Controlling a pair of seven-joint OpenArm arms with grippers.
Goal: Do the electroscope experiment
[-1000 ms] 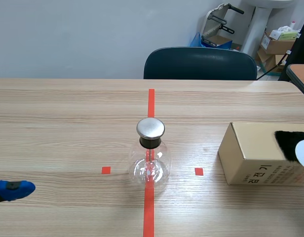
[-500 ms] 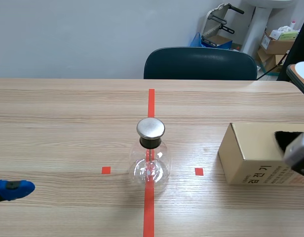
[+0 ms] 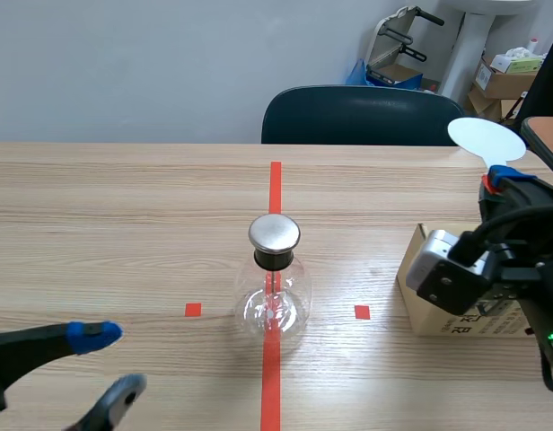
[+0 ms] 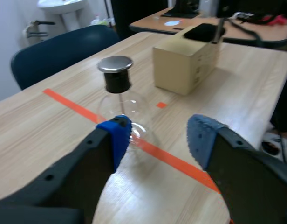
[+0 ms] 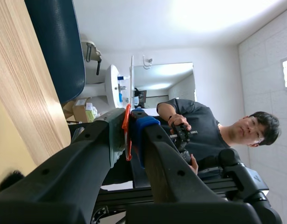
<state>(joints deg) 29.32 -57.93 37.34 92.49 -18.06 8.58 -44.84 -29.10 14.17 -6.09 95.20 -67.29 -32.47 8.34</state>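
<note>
Electroscope: the electroscope flask (image 3: pixel 272 301) stands upright in the middle of the table (image 3: pixel 124 206), right on the long red tape line. It's clear glass with a black neck and a round metal cap (image 3: pixel 275 233) on top.

Left claw: we see the left gripper (image 3: pixel 109 364) low over the near left corner, fingers partly open with nothing between them. From its own camera the flask is just ahead, closer to the blue pad (image 4: pixel 116 135) than to the other one, and not touching either.

Right claw: the right gripper (image 3: pixel 503 178) is raised above the right side of the table and clamped on the handle of a white disc paddle (image 3: pixel 486 139). The disc sticks up past the fingertips. In the right wrist view it shows edge-on, with an orange-red bit pinched between the pads.

Box: a cardboard box (image 3: pixel 418 269) sits on the table well to the right of the flask, partly behind the right arm. From the left wrist view its top is closed and something black (image 4: pixel 203 31) is on it; we can't tell what.

Background: a dark blue chair (image 3: pixel 362 115) is at the far edge of the table.
</note>
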